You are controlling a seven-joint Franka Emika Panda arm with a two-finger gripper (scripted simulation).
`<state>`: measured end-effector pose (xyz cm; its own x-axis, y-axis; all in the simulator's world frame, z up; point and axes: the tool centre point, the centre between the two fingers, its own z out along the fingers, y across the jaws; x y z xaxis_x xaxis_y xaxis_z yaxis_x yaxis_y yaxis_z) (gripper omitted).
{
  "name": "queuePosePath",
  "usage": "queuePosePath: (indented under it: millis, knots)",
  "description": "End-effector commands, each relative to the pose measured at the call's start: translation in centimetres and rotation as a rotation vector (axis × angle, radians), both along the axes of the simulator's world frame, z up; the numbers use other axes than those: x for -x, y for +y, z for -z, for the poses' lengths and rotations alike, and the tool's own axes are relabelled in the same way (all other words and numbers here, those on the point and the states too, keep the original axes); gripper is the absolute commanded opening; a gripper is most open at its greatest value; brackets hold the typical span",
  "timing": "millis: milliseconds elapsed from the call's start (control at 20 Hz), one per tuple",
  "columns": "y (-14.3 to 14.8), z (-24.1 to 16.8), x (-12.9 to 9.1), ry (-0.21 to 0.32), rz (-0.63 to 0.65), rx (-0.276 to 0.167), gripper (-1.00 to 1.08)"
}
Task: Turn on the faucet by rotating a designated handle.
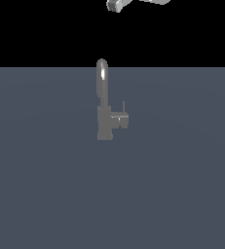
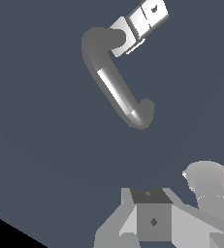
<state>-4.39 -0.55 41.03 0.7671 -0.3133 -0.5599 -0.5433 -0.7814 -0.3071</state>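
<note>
Exterior view, for your record: the faucet stands upright on the dark slate-blue floor, roughly at the middle of the frame. Its blocky base sits on the floor, and the tall narrow arched spout rises from it, its crown reaching just above the line where the floor meets the black background. The handle, a short horizontal cylinder stub, juts from the base toward the exterior view's right. A thin rod lever stands straight up from the stub, beside the spout and apart from it.

You will find only a fragment of the white robot arm in this view, cut off at the upper edge, well above the faucet and touching nothing.

Wrist view: you look down on the faucet from above. The spout shows as a curved grey tube with a bright highlight along it. The handle appears as a pale blocky stub at one end of that curve. The gripper body fills the near edge of the picture, well apart from the faucet, with a rounded grey part of the arm beside it. Its fingertips are in frame, at the bottom, but I cannot tell whether it is released or clenched. It grasps nothing that you can see.
</note>
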Motion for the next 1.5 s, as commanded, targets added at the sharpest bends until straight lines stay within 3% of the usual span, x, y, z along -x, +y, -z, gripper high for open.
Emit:
queuePosePath:
  millis: [0, 750, 1450]
  knots:
    - [-0.3, 1.0, -1.3, 0.037, 0.036, -0.036, -1.00]
    - [-2.5, 8.4, -8.5, 0.273, 0.266, -0.269, -1.00]
    - [-4.1, 18.7, -13.6, 0.536, 0.524, -0.525, -1.00]
